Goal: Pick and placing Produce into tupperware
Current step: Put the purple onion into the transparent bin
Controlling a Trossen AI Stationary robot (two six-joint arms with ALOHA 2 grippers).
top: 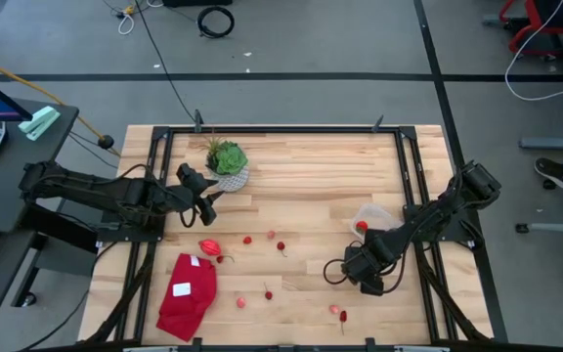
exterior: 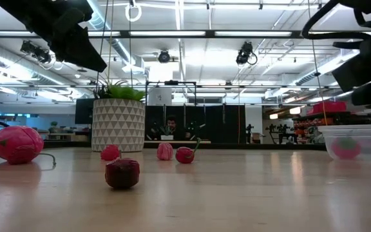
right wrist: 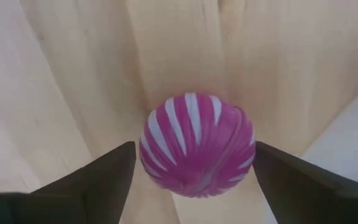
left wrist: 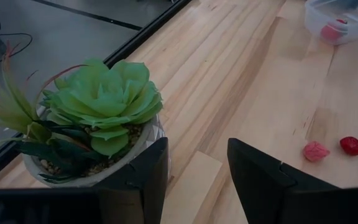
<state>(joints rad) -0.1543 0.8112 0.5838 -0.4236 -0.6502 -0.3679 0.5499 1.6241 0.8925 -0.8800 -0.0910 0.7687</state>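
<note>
A: What do we see around the work?
B: A potted plant (top: 227, 161) at eleven o'clock on the table (top: 311, 166), a red cloth (top: 188, 293) at seven. Our left gripper (left wrist: 196, 168), fingers spread and empty, hangs just beside the plant.

A: And the striped ball (right wrist: 196, 144)?
B: Purple with white stripes, between the spread fingers of our right gripper (top: 369, 284) at four o'clock; whether they touch it we cannot tell. The tupperware (top: 372, 217), at three o'clock, holds one red piece.
</note>
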